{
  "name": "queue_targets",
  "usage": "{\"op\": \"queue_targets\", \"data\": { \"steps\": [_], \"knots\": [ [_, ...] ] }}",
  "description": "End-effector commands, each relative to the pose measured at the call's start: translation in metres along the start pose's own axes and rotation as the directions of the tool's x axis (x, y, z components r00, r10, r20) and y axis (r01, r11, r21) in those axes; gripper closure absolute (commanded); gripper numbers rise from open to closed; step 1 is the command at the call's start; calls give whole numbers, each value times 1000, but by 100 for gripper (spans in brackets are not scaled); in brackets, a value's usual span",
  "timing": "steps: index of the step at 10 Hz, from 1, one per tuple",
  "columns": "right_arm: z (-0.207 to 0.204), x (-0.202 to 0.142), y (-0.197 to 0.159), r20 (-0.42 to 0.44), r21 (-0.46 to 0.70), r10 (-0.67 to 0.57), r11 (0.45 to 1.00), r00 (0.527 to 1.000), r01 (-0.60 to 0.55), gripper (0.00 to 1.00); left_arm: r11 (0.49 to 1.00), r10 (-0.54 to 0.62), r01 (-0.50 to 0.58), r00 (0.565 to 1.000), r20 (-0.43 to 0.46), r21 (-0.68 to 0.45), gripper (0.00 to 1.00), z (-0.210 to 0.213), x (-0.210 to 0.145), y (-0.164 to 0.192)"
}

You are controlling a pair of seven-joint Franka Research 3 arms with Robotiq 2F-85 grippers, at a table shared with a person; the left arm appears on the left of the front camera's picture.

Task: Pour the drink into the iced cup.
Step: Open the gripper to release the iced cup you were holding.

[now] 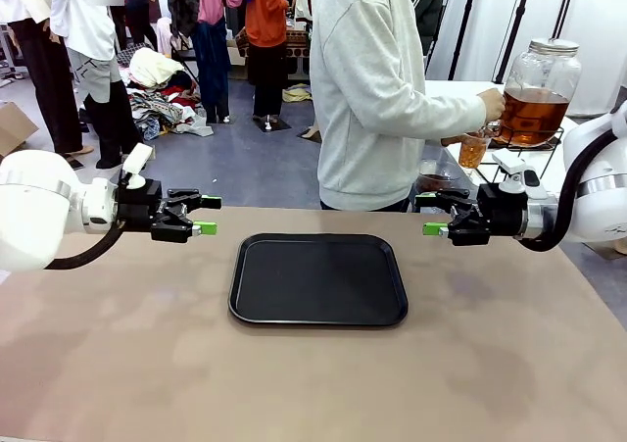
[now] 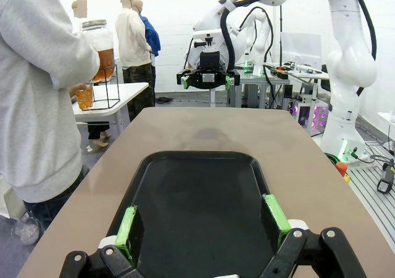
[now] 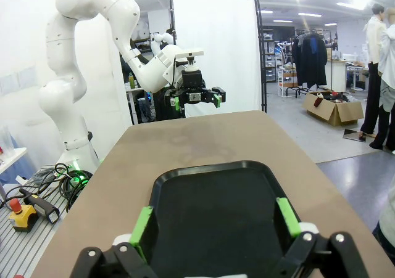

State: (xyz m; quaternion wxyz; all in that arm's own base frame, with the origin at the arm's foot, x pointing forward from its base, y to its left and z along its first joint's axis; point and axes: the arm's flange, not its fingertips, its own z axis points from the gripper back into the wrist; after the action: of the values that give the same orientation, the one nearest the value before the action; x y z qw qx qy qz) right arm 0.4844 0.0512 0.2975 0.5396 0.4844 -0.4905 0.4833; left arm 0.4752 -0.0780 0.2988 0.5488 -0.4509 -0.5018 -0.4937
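Two grippers, left [image 1: 207, 216] and right [image 1: 431, 215], jaws wide and empty, parked over opposite table edges flanking black tray [image 1: 318, 278] at centre, likely awaiting delivery. Drink [image 1: 533, 115] in jar on side table; cup [image 1: 473, 150] in person's hand [image 1: 490, 103], apparently filling.

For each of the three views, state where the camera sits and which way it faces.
Front: between the arms, facing the person filling a cup at the jar; both grippers hang open.
Left wrist: on the left arm, looking across the tray at the right gripper; own fingers at the bottom.
Right wrist: on the right arm, facing the left gripper.
Shared: the tray.
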Motion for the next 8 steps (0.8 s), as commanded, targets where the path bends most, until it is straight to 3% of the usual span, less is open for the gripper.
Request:
{"op": "queue_targets", "data": {
  "steps": [1,8],
  "knots": [
    [0,2,0,-5,-4,6,1000,1000,-6,0,1000,2,-2,1000,0,2,0,-1,2,0],
    [0,2,0,-5,-4,6,1000,1000,-6,0,1000,2,-2,1000,0,2,0,-1,2,0]
  ]
}}
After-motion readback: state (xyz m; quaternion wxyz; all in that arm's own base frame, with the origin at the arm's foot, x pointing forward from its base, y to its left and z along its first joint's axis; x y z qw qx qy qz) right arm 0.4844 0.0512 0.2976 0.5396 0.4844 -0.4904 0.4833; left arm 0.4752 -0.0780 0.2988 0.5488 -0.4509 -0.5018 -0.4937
